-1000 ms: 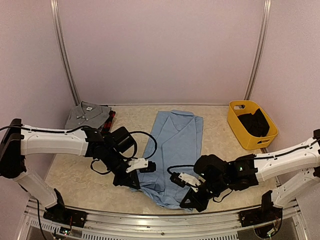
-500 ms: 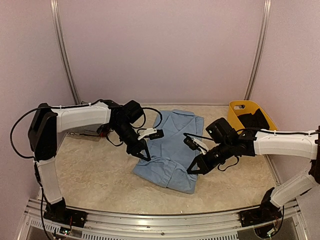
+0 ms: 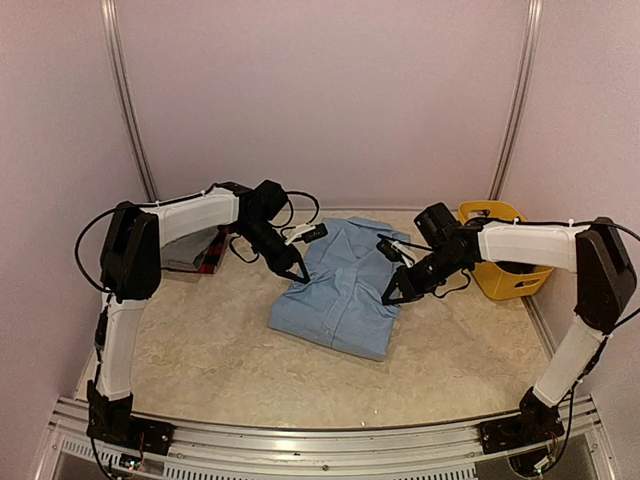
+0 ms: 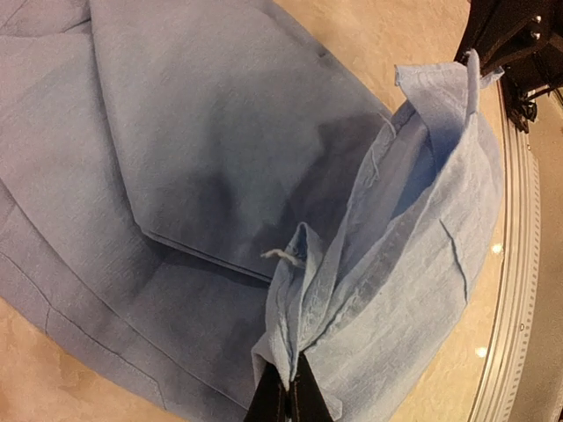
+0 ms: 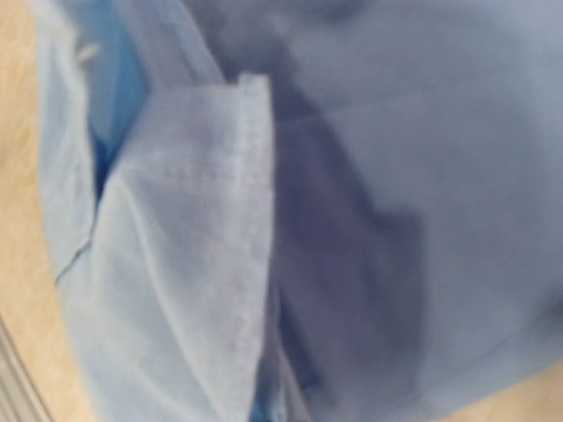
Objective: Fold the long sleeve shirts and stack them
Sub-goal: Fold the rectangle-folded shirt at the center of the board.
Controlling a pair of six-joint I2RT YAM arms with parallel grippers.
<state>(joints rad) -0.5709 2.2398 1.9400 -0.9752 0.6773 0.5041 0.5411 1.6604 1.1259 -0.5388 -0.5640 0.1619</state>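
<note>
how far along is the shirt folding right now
Done: the blue shirt lies doubled over. In hand: the left gripper pinches one edge; the right gripper is at the opposite edge, grip unclear. To do: stacking it with the grey shirt and plaid shirt, mostly hidden at far left.

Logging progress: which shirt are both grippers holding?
The light blue shirt mid-table, pinched by the left gripper and right gripper; the grey shirt and plaid shirt lie far left, ungripped.

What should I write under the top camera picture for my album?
Half-folded light blue cloth shirt pinched by the left gripper, right gripper at its other edge, yellow plastic basket nearby.
</note>
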